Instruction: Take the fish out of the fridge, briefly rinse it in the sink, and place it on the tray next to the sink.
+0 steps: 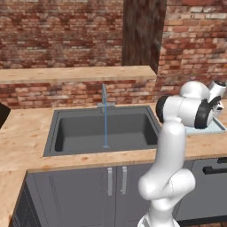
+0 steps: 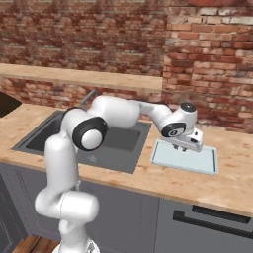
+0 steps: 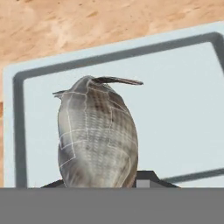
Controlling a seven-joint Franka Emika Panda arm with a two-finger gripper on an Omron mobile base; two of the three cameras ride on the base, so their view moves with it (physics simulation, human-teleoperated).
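Fish (image 3: pixel 97 135) grey, scaled, oval, pinched by fingers (image 3: pixel 146 178) over tray (image 3: pixel 183 109).

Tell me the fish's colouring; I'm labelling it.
Mottled grey-brown with pale scale lines, clearest in the hand view: the fish.

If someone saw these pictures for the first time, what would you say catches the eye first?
Most striking is the grey scaled fish in the hand view, held in the shut jaws of the gripper over the pale tray. In the right base view the white arm stretches across to that tray, right of the sink. In the left base view a thin stream falls from the tap into the dark basin.
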